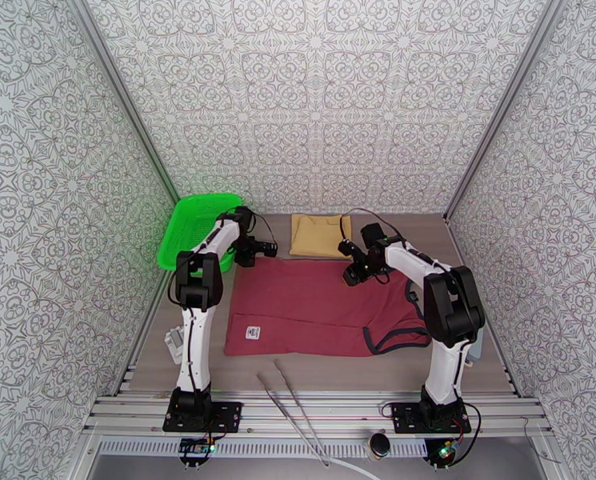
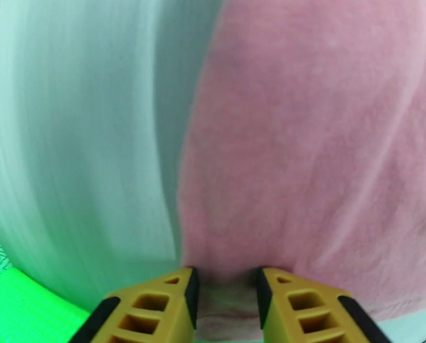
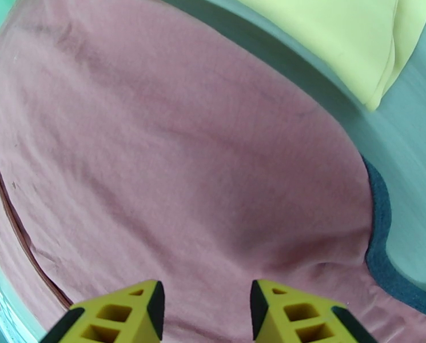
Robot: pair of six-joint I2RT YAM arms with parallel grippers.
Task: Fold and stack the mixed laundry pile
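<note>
Lying flat across the middle of the top view, the maroon tank top runs its long axis left to right, with the white label at lower left and the navy trim at lower right. Both pincers stand at its upper edge. The left gripper is at the upper-left corner and the right gripper right of centre, so each arm is nearest its own end. The left jaws are narrowly parted with the hem at their tips; whether they pinch it I cannot tell. The right jaws gape above bare cloth, holding nothing. The tan cloth lies folded just above that edge, and the green basket sits at upper left.
</note>
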